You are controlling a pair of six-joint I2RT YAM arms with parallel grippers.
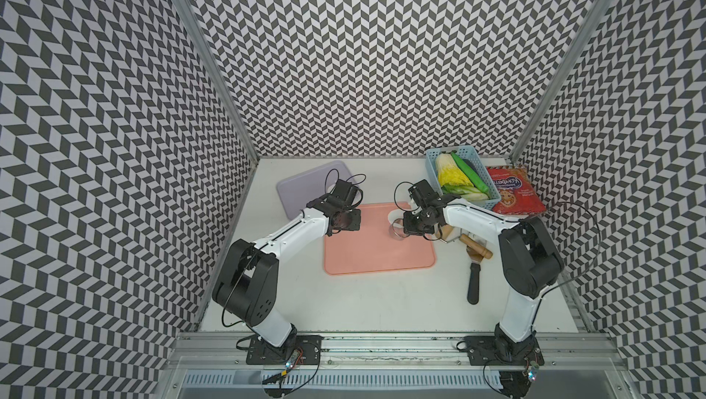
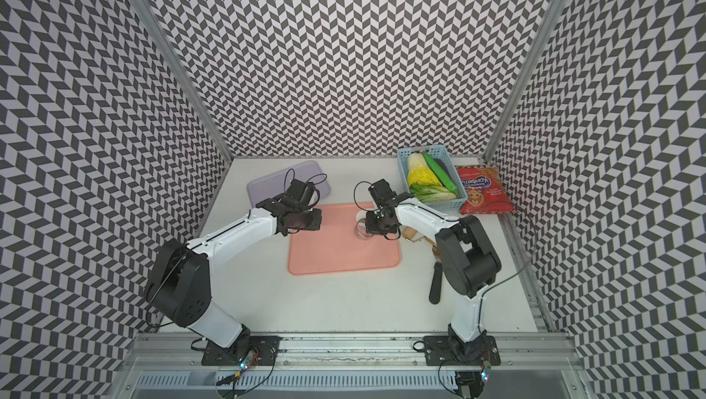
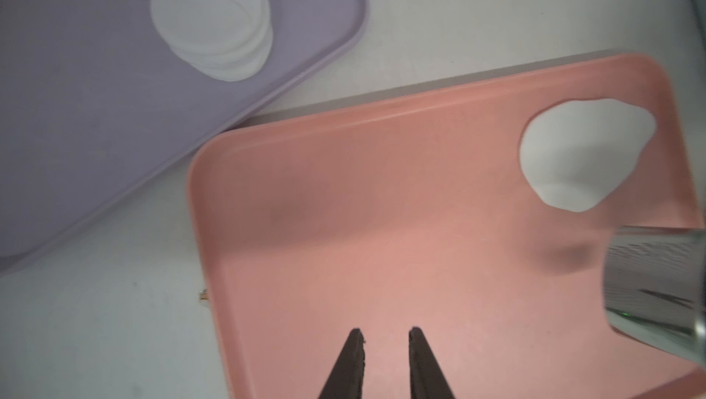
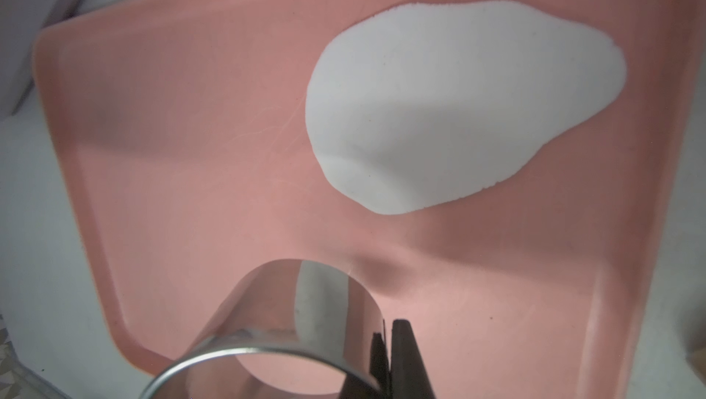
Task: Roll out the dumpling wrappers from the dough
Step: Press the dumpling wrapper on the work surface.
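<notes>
R gripper (image 4: pixel 387 330) is clamped on the steel ring (image 4: pixel 328 301) over the pink tray (image 3: pixel 382 187), where dough (image 4: pixel 458 103) lies flattened. L gripper (image 3: pixel 385 334) is held slightly parted, empty. Wrappers (image 3: pixel 212 19), perhaps four, are stacked on purple tray (image 3: pixel 76 91).

Your white table (image 1: pixel 382 301) carries a pink tray (image 1: pixel 366 259) and a lilac tray (image 1: pixel 301 187). Rightward lie a blue basket (image 1: pixel 454 148), red snack bag (image 1: pixel 515 190), rolling pin (image 1: pixel 477 249) and black-handled spatula (image 1: pixel 473 286).

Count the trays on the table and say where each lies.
2. The pink tray lies centre, nearer the robot; the purple tray lies farther back on the left, partly covered by the left arm.
</notes>
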